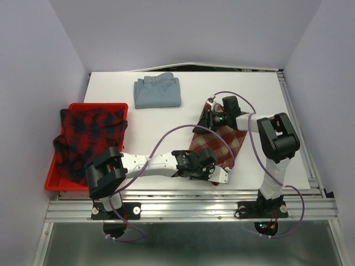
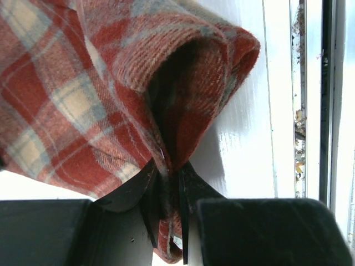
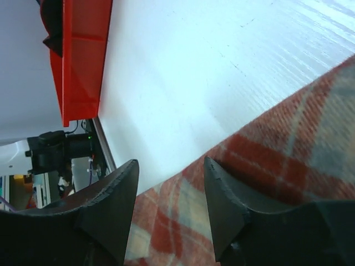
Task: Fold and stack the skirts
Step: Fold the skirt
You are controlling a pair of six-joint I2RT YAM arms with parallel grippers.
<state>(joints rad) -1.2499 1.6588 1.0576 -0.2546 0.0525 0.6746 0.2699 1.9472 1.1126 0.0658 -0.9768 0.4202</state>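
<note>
The brick-red and cream check skirt [image 1: 221, 145] lies on the table at right of centre. My left gripper [image 1: 206, 169] is shut on its near edge; the left wrist view shows the cloth [image 2: 127, 94] pinched between the jaws and lifted into a fold. My right gripper [image 1: 209, 118] is half open over the skirt's left edge, its fingers [image 3: 113, 205] just above the cloth [image 3: 277, 166]. The light blue denim skirt [image 1: 158, 91] lies folded at the back. The red and navy plaid skirt [image 1: 89, 138] is heaped in the red tray [image 1: 83, 106].
The red tray stands at the table's left edge and shows in the right wrist view [image 3: 83, 55]. A metal rail [image 1: 194, 205] runs along the near edge. White walls close the back and sides.
</note>
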